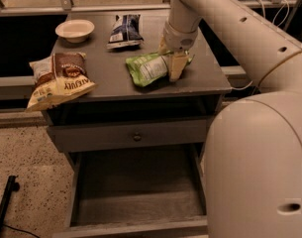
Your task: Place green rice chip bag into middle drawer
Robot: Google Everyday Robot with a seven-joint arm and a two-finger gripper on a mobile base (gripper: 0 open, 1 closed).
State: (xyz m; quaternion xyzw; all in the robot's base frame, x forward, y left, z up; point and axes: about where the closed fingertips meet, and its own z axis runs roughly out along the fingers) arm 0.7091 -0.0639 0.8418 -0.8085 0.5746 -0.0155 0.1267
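The gripper (171, 60), jaws apart, straddles the right end of the green bag (147, 69), whose length runs leftward.

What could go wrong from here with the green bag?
The end effector sits at the right end of the green rice chip bag, so a lift from there may let it sag or slip. The middle drawer lies open under the tabletop, so the lowering bag may snag its front edge.
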